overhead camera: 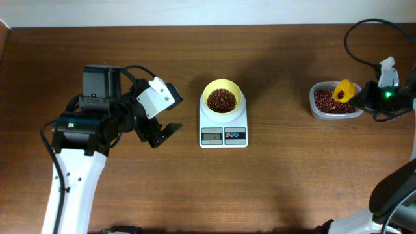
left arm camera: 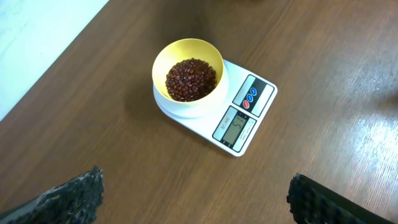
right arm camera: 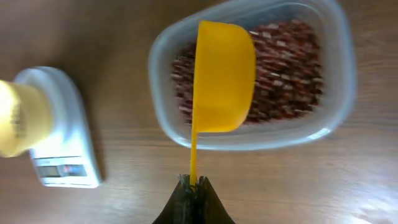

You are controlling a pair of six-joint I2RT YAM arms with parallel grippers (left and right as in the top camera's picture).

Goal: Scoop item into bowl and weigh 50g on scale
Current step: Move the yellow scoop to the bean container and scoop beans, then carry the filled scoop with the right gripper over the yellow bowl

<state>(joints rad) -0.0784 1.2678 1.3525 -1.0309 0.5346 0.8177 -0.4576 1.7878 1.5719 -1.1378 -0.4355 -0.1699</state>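
The pale-yellow bowl (overhead camera: 222, 99) stands on the white scale (overhead camera: 223, 135) at the table's middle and holds dark red-brown beans (overhead camera: 221, 100). The bowl (left arm camera: 188, 77) and scale (left arm camera: 242, 121) also show in the left wrist view, the display lit. My left gripper (overhead camera: 160, 133) is open and empty, left of the scale. My right gripper (right arm camera: 193, 184) is shut on the handle of a yellow scoop (right arm camera: 222, 78), held over a clear tub (overhead camera: 335, 101) of beans (right arm camera: 286, 68) at the far right. The scoop (overhead camera: 342, 91) shows its outer side.
The bowl (right arm camera: 15, 118) and scale (right arm camera: 59, 140) appear blurred at the left of the right wrist view. Cables run at the table's back right (overhead camera: 354, 45). The left arm's body (overhead camera: 97, 114) stands over the left side of the table.
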